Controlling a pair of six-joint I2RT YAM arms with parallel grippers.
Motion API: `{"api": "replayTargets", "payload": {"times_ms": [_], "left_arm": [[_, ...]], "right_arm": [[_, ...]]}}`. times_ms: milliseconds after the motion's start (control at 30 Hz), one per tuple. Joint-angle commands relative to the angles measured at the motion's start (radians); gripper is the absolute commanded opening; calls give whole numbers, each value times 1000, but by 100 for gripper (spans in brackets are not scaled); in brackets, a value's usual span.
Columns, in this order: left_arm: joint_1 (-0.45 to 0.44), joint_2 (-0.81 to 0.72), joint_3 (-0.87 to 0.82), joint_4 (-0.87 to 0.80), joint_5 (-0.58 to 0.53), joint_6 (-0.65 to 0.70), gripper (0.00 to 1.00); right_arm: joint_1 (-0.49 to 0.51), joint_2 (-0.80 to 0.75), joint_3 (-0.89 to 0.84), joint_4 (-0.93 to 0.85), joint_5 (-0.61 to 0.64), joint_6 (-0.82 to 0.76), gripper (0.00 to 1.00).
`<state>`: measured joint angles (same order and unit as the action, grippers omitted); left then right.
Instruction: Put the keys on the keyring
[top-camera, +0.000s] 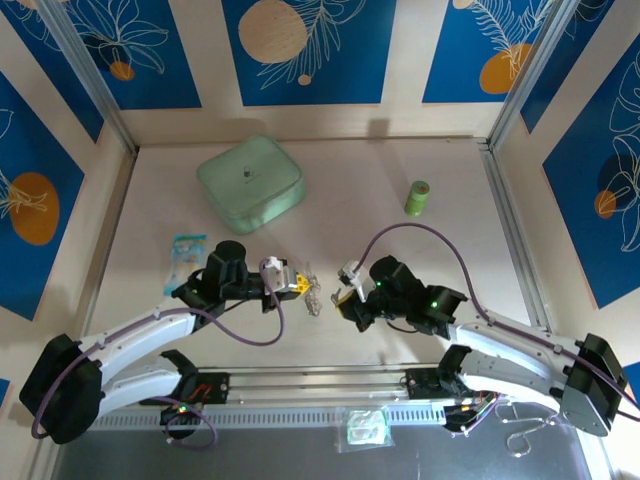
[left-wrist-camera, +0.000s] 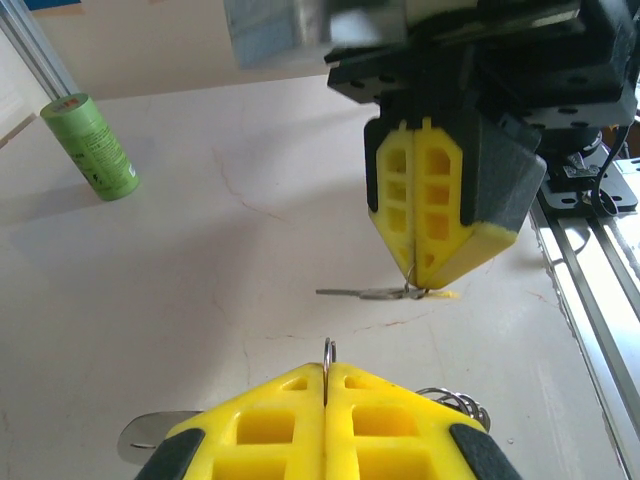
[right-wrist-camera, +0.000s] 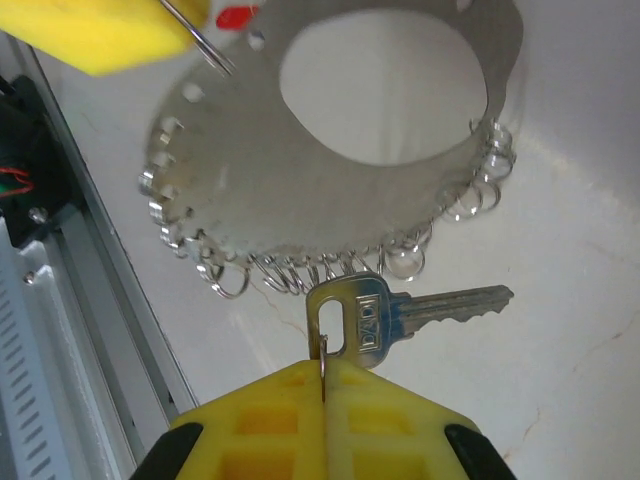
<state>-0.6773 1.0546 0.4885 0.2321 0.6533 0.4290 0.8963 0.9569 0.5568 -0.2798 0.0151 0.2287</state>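
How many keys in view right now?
1: a flat silver metal key, its small ring pinched in the right claw, just beside the round silver plate edged with little rings. A red bit behind that plate may be another key, mostly hidden.

Yellow fingers (left-wrist-camera: 270, 425), silver key (right-wrist-camera: 400, 312) and keyring (right-wrist-camera: 240, 170), green roll (left-wrist-camera: 92, 146).

Right hand (right-wrist-camera: 322, 375) pinches small ring (right-wrist-camera: 322, 345) threaded through silver key (right-wrist-camera: 405, 310); keyring (right-wrist-camera: 250, 200) just beyond.

Open table (top-camera: 400, 160) runs from the keyring (top-camera: 313, 290) back to the mint box (top-camera: 250, 183) and green roll (top-camera: 417, 197).
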Motion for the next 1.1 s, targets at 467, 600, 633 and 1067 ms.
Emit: {"api": "replayTargets", "payload": {"times_ms": [467,600,633,1067], "left_arm": [[-11,-18,-4,15,3,36,0],[-12,-20,-6,12,3,38,0],[-11,-19,-6,10,2,37,0],[-13,-18,-4,7,2,42,0]], "right_arm": [[47,355,125,-238,125,292,0],[58,404,144,-252,137,291,0],[61,414,147,-254,138,291,0],[72,476,178,-277,157,299,11]]}}
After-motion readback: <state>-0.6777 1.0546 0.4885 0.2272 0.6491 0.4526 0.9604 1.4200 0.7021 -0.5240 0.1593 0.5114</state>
